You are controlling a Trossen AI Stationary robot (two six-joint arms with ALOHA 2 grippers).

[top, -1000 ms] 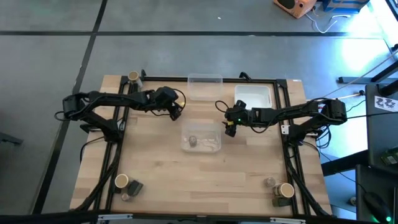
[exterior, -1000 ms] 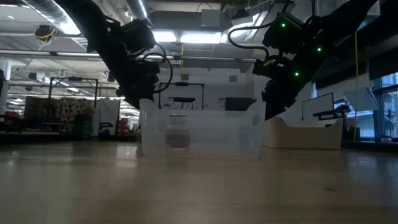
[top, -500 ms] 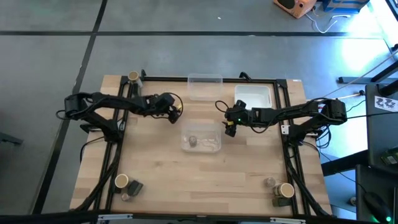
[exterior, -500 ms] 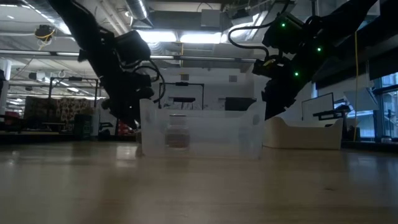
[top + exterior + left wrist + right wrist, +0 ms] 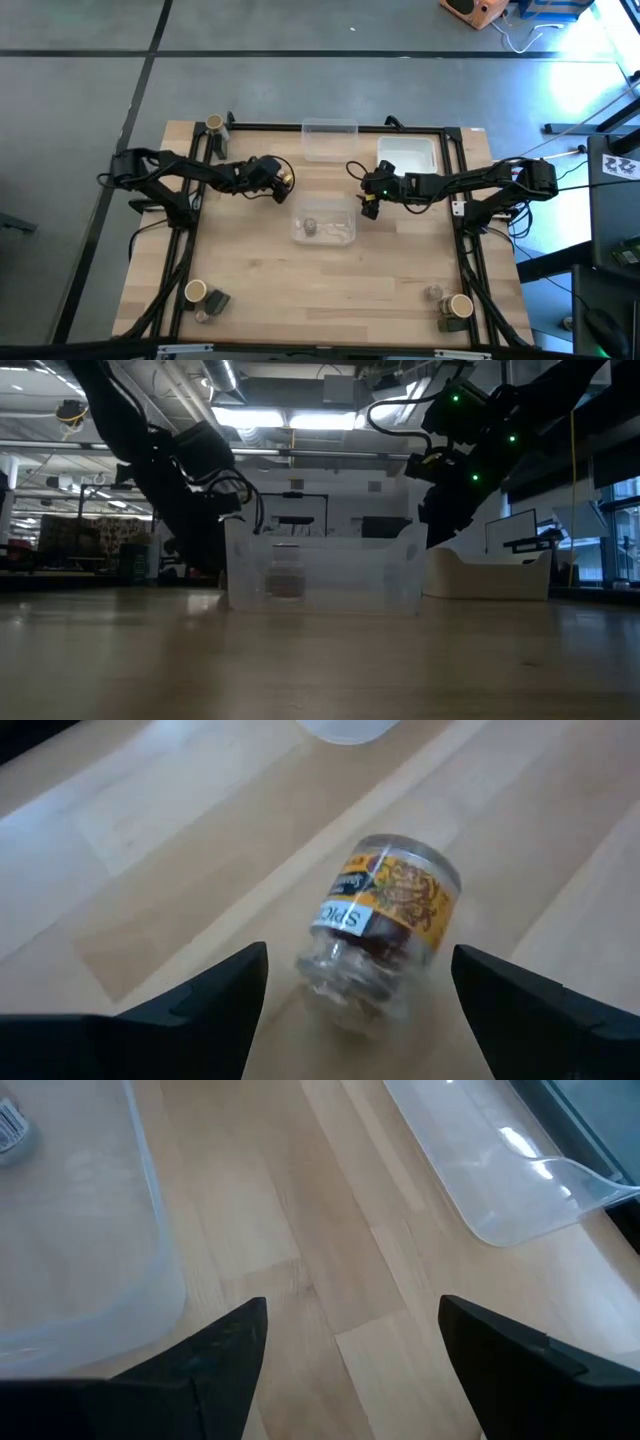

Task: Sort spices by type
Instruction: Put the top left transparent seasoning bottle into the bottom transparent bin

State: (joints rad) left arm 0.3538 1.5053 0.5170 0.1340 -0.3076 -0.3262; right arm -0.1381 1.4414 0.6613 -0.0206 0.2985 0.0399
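Observation:
A small clear jar with a yellow and white label (image 5: 385, 935) lies tilted on the wood table, left of the middle clear bin; it also shows in the high view (image 5: 286, 180). My left gripper (image 5: 360, 970) is open and low over the table. Its fingers stand on either side of the jar's near end without touching it. My right gripper (image 5: 368, 206) is open and empty, above the table just right of the middle bin (image 5: 325, 222). That bin holds one small grey-brown jar (image 5: 310, 228).
A second clear bin (image 5: 330, 140) and a white tray (image 5: 407, 155) stand at the far edge. Spice containers sit at the near-left corner (image 5: 200, 296), the near-right corner (image 5: 452, 306) and the far-left corner (image 5: 214, 124). Bare wood lies between the middle bin and the near edge.
My left gripper has gone down and a little toward the table's left edge, away from the middle bin. The yellow-labelled jar now shows just past its fingertips. My right arm has kept still.

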